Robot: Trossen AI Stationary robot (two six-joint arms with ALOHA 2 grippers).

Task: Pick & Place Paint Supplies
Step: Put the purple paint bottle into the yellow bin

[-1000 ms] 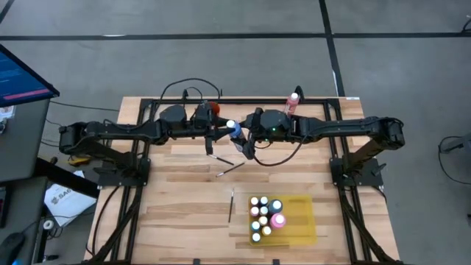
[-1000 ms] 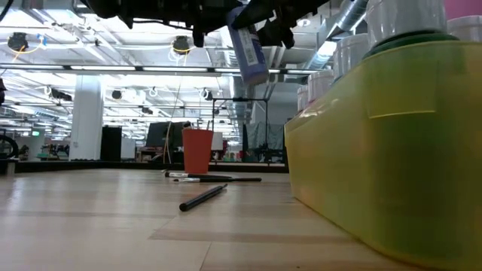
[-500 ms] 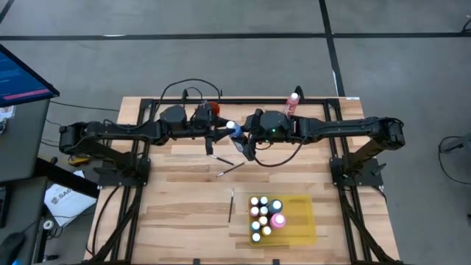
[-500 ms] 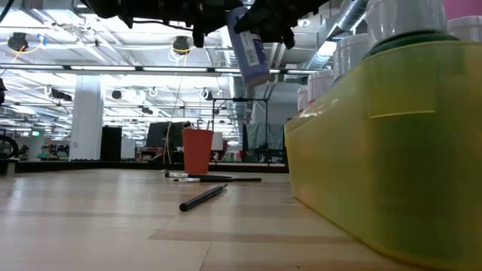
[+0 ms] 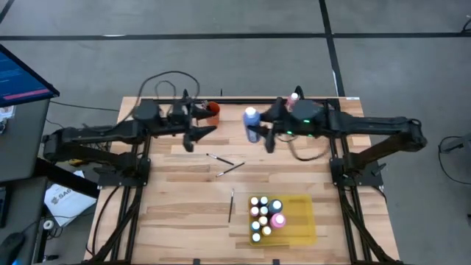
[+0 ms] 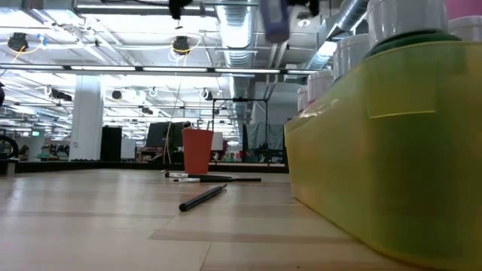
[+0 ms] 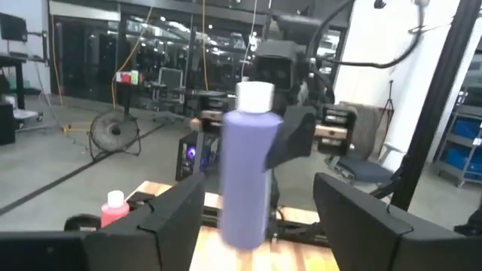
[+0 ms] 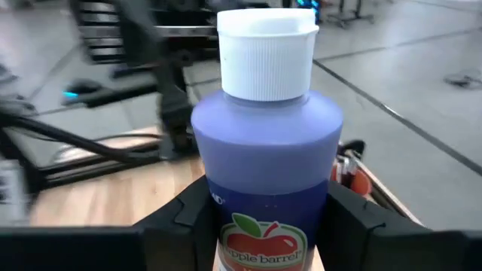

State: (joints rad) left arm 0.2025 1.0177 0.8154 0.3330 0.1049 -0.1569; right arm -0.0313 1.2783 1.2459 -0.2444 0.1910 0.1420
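Note:
A blue paint bottle [image 5: 251, 124] with a white cap [image 8: 267, 53] is shut in my right gripper [image 5: 259, 135], high above the table's far middle. It also shows at the top of the low view, blue bottle [image 6: 275, 19]. My left gripper [image 5: 197, 135] is open and empty, left of the bottle and level with it; in its wrist view the blue bottle [image 7: 245, 177] stands beyond its open fingers. Thin dark paintbrushes [image 5: 224, 163] lie flat on the wood. A pink bottle [image 5: 293, 100] stands upright at the far edge. Several bottles [image 5: 263, 215] stand in the yellow tray [image 5: 300, 221]. My right gripper pinches the blue bottle's body [image 8: 263, 226] between its two fingers [image 8: 177, 226], below the shoulder. The fingers come in level from the table's right side. The bottle is lifted clear of the table and stands upright, cap up.
An orange cup [image 5: 213, 110] stands near the far edge, just behind my left gripper. A third paintbrush [image 5: 231, 205] lies left of the tray. The tray fills the near right; bare wood lies left of the brushes.
Both grippers were at the blue bottle over the far middle. My left gripper has let go and drawn back toward the table's left. My right gripper has carried the bottle up and toward the right, and the bottle has turned from tilted to upright.

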